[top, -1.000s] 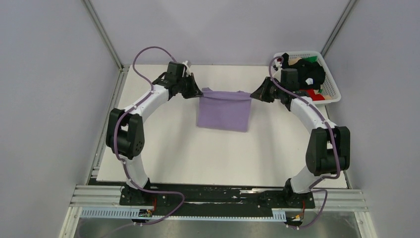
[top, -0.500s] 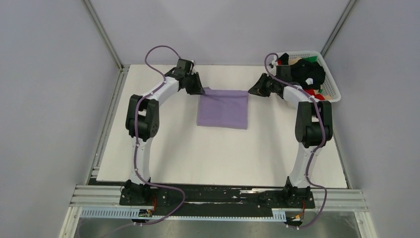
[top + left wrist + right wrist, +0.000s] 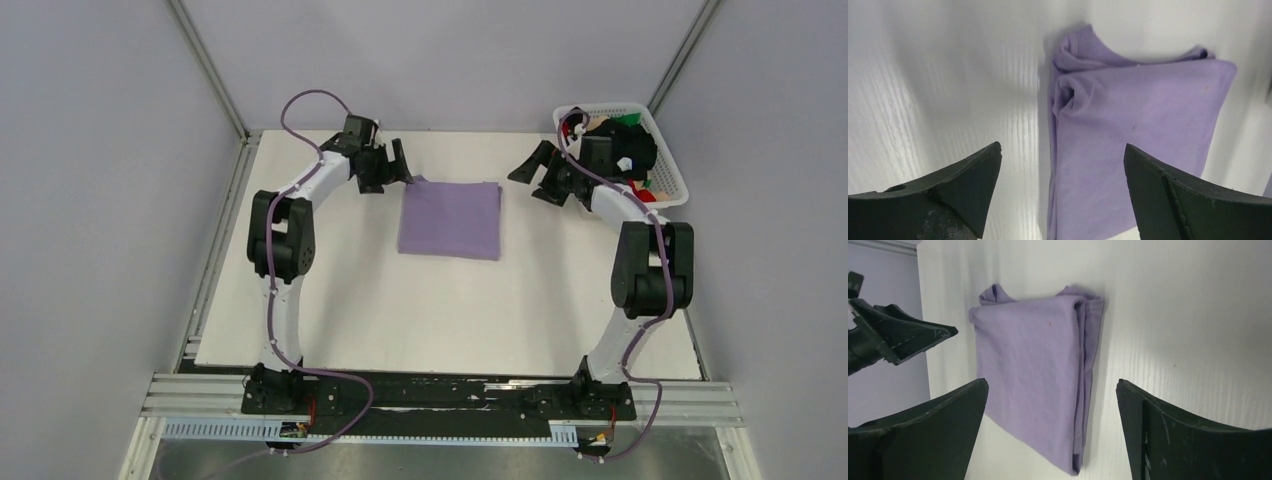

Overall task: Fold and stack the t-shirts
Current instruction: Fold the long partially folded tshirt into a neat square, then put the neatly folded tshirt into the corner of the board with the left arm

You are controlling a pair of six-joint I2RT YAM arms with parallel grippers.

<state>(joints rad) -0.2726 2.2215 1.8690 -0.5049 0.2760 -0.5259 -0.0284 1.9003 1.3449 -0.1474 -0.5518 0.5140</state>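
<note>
A lavender-purple t-shirt (image 3: pixel 450 220) lies folded into a flat rectangle at the back middle of the white table (image 3: pixel 400 310). My left gripper (image 3: pixel 398 170) hangs open just off its far left corner, holding nothing. My right gripper (image 3: pixel 532 178) stands open to the right of its far right corner, also holding nothing. In the left wrist view the shirt (image 3: pixel 1138 125) lies below and ahead of the open gripper (image 3: pixel 1062 146), its bunched corner showing. In the right wrist view the shirt's (image 3: pixel 1033 375) layered folded edge lies between the wide jaws of the gripper (image 3: pixel 1052 382).
A white lattice basket (image 3: pixel 672 172) stands at the back right corner, right behind my right wrist. It holds a black shirt (image 3: pixel 632 148), a red one (image 3: pixel 632 188), a green one (image 3: pixel 628 118) and a beige one (image 3: pixel 598 124). Grey walls enclose the table on three sides.
Both grippers have let go of the purple shirt's far corners and opened wide. The shirt has dropped flat on the table, and both grippers have drawn back a little from it.
</note>
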